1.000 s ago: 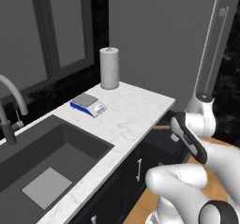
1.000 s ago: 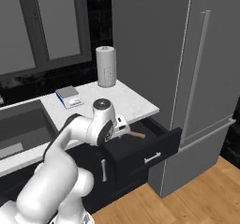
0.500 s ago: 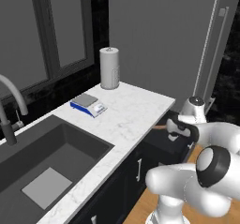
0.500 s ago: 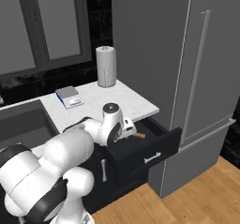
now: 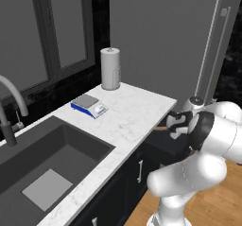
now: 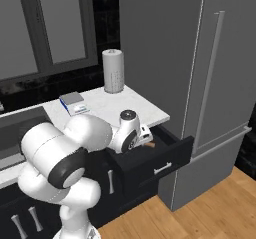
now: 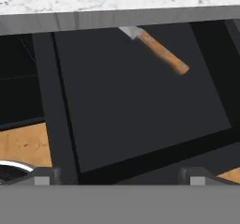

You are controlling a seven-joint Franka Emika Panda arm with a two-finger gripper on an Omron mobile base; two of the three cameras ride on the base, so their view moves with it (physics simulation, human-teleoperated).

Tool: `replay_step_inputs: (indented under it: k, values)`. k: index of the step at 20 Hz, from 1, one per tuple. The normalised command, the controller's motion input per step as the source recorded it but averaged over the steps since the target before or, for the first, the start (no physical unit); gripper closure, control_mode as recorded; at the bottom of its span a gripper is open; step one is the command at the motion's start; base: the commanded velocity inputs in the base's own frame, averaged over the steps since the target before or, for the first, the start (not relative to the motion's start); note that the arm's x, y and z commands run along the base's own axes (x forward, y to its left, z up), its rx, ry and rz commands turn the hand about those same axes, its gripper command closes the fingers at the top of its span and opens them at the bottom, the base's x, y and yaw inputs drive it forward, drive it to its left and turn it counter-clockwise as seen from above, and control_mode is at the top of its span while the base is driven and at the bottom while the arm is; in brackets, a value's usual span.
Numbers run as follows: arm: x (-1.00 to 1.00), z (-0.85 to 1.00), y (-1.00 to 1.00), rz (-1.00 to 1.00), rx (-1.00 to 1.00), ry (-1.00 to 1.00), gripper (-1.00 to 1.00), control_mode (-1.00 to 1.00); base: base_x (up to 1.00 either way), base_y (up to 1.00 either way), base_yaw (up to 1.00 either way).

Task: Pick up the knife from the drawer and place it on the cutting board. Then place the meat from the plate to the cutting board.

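Brown-handled knife (image 7: 159, 52), blade apparently half-hidden

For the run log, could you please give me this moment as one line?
phase: reaching for knife | gripper: open, empty, above drawer | drawer: open | knife: inside, partly under counter

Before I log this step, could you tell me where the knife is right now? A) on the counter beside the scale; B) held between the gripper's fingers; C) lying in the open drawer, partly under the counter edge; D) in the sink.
C: in the hand view the knife lies on the dark floor of the open drawer, its blade running under the counter edge, while the gripper is open and apart from it.
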Motion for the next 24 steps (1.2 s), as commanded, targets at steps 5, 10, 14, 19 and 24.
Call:
replay_step_inputs:
  k: [5,10,14,19,24]
  values:
    - [0.36,-0.35,-0.18,0.00,0.00,0.00,-1.00,-1.00,0.00,0.00,0.00]
    - [0.26,-0.28,-0.17,0.00,0.00,0.00,-1.00,-1.00,0.00,0.00,0.00]
    - [0.21,-0.20,-0.19,0.00,0.00,0.00,-1.00,-1.00,0.00,0.00,0.00]
    - [0.24,-0.06,-0.30,0.00,0.00,0.00,-1.00,-1.00,0.00,0.00,0.00]
    - [0.32,-0.15,-0.05,0.00,0.00,0.00,-1.00,-1.00,0.00,0.00,0.00]
